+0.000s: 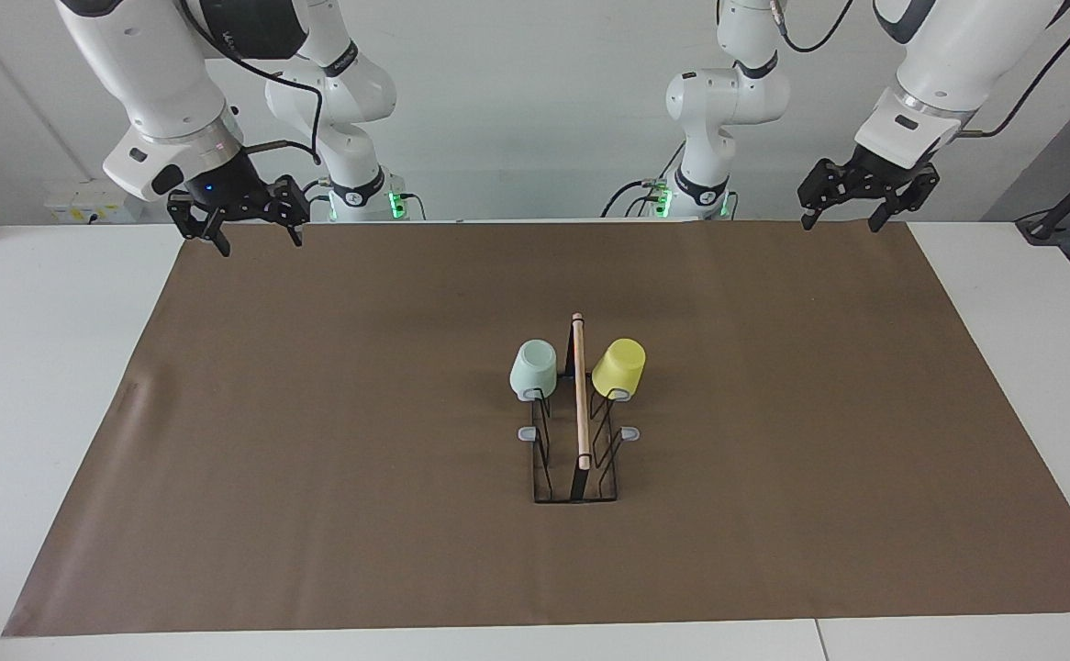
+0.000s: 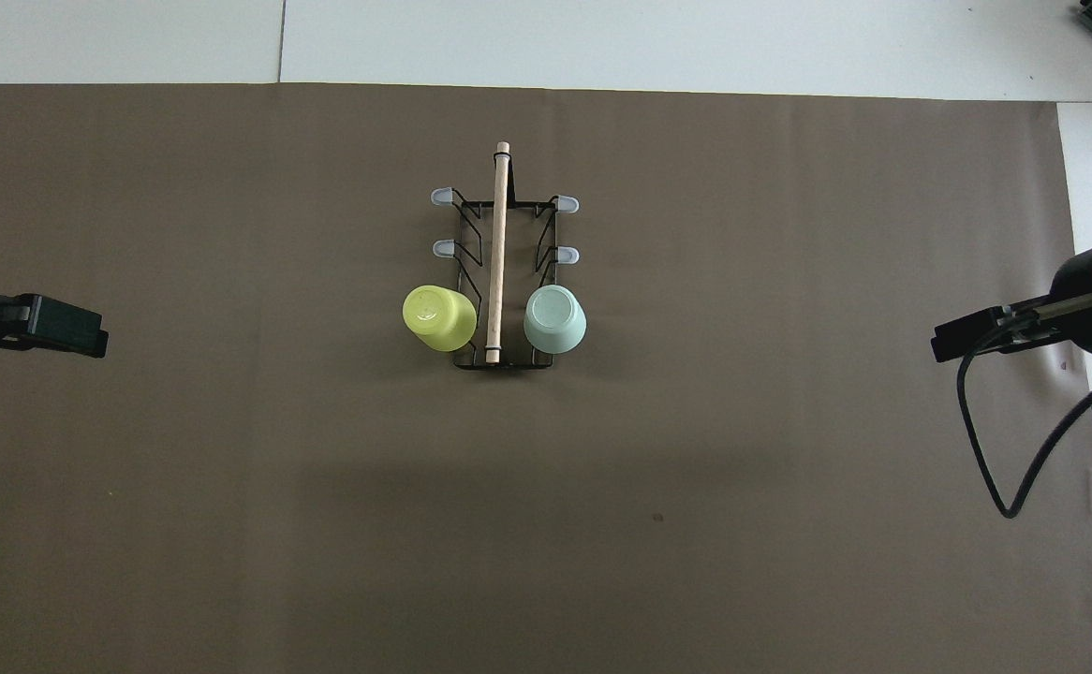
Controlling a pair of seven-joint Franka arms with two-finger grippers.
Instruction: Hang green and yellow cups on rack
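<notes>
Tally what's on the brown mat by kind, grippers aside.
Cups: 2, green cup and yellow cup, both upside down on rack prongs.
Racks: 1, rack.
Total: 3.
</notes>
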